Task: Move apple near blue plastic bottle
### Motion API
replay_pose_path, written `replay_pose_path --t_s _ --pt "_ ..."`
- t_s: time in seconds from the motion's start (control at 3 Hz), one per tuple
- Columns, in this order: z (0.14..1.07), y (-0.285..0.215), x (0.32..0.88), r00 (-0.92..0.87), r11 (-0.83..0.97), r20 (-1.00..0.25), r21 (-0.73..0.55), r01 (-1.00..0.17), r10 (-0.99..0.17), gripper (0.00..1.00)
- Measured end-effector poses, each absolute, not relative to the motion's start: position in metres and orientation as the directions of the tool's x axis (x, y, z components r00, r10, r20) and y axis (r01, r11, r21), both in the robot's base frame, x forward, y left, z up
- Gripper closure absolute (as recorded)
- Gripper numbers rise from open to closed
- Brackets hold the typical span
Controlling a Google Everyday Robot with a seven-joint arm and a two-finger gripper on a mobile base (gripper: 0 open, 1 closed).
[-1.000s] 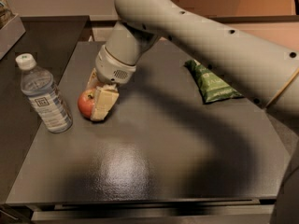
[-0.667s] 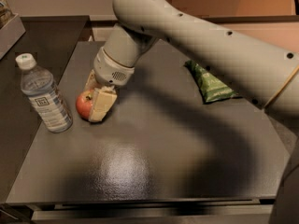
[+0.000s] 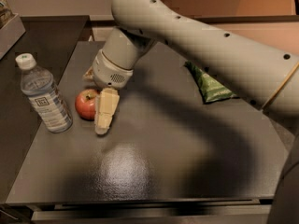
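Pincer (image 3: 97, 101) at apple (image 3: 86, 104) — blue plastic bottle (image 3: 44, 97) beside stands upright (cap up).

The gripper (image 3: 96, 102) sits at the apple (image 3: 85, 105), near the blue plastic bottle (image 3: 45, 98)

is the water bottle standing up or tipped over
Upright: the blue plastic bottle stands on its base, white cap up, left of the apple. The gripper is at the apple.

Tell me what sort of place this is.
Probably a break-room or lab test area: a dark table holds a blue plastic bottle, an apple and a green snack bag, with the gripper beside the apple.
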State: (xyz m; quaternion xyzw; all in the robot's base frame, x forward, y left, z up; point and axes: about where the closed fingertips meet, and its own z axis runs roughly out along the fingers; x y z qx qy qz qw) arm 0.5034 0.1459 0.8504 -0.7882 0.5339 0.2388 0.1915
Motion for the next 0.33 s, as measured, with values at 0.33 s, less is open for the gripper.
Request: replay_pose_path --t_s 0.33 --pt "0.8504 0.1460 0.5034 0.316 -0.357 -0.581 -0.047 -0.933 -0.750 0.00"
